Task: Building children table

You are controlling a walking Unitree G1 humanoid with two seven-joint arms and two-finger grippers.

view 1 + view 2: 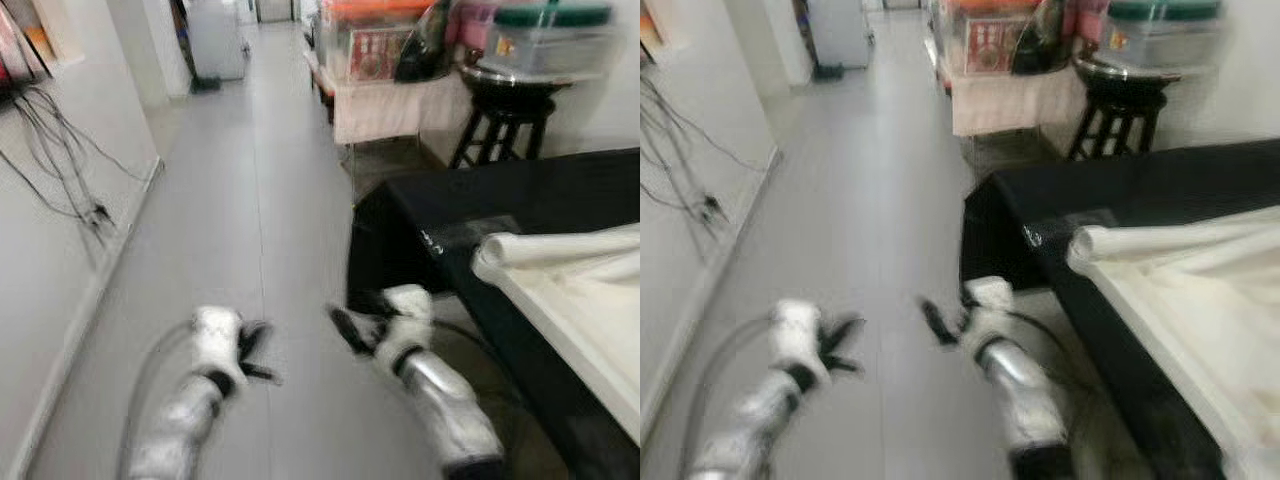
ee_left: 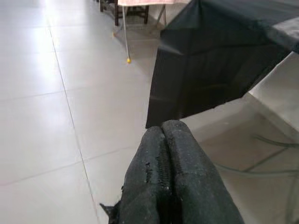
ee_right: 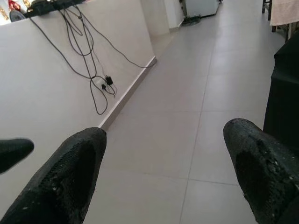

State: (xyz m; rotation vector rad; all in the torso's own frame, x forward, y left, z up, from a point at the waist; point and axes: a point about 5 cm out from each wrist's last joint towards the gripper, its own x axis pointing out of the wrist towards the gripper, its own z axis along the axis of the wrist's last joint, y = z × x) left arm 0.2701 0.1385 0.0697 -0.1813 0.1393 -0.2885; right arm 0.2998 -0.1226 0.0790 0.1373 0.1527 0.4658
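I see a white board (image 1: 590, 300) lying on a black cloth (image 1: 520, 200) on my right side. My right gripper (image 3: 163, 158) hangs over the grey floor (image 1: 250, 200) near the cloth's corner, fingers spread wide, holding nothing. My left gripper (image 2: 170, 168) is farther from the board, fingers pressed together. Wires (image 3: 88, 65) hang on the wall.

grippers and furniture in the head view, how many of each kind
grippers: 2 (left gripper, right gripper)
black-draped table: 1
dark wooden stool: 1
cloth-covered side table with boxes: 1
rolled white sheet: 1
total: 6
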